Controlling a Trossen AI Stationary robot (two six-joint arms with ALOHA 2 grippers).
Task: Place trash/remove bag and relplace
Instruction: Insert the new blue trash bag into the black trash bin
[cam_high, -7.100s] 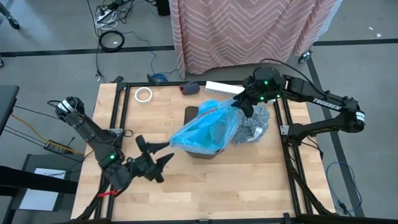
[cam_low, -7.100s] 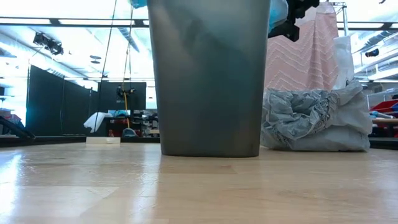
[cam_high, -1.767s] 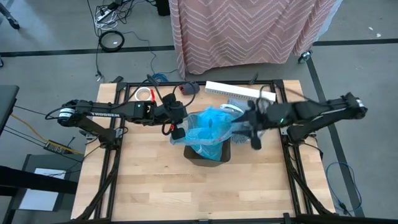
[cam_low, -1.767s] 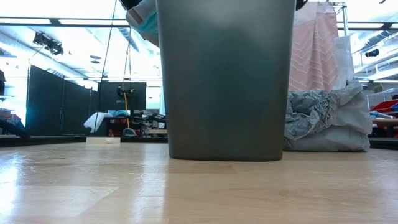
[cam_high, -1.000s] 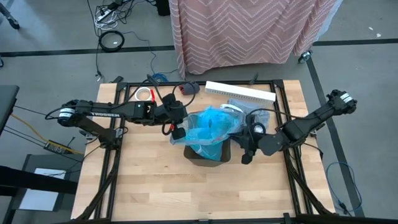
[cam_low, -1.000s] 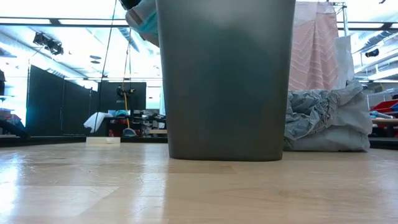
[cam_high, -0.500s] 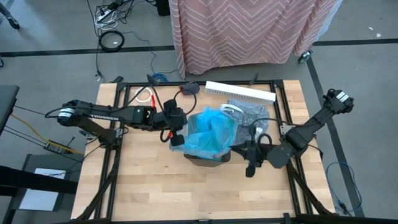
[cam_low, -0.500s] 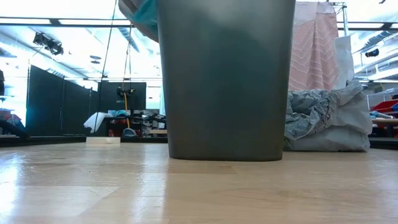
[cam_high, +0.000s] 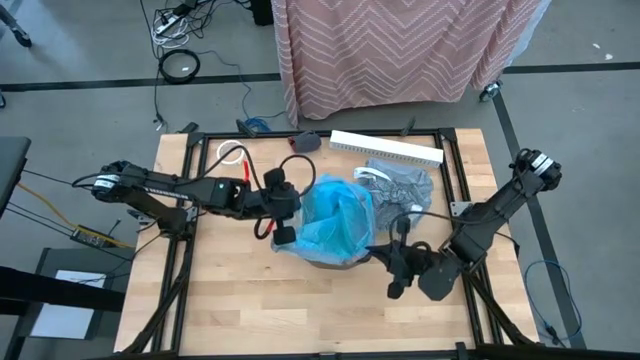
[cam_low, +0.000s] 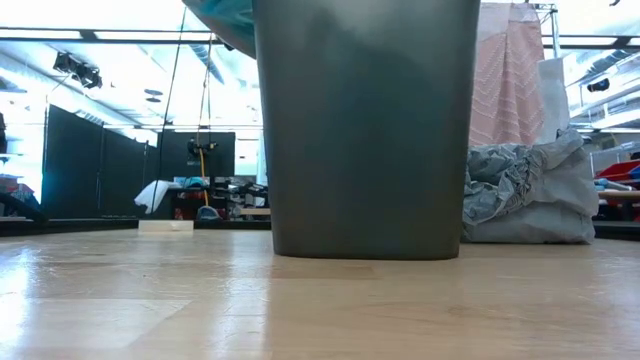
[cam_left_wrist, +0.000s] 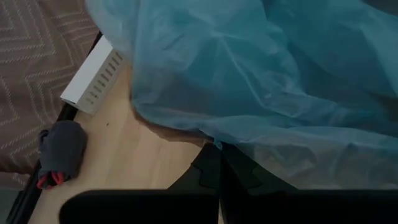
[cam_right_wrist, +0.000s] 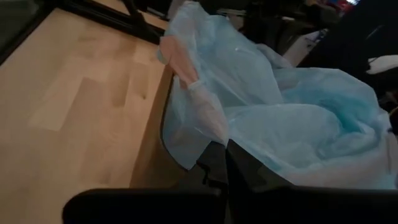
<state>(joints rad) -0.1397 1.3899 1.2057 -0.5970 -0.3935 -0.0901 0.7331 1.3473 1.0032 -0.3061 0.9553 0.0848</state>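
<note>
1. A bright blue plastic bag is draped over the top of the grey bin, which stands in the middle of the wooden table.
2. The left gripper is at the bin's left side with its fingers clenched on the edge of the blue bag; in its wrist view the blue film spreads just past the closed fingertips.
3. The right gripper is raised high above the table just right of the bin, fingers pressed together; whether they pinch the blue bag's hem I cannot tell.
4. The grey bag lies crumpled on the table behind and to the right of the bin, apart from both grippers, its wrinkled heap resting on the wood.
5. A white tape roll lies near the table's far left corner.
</note>
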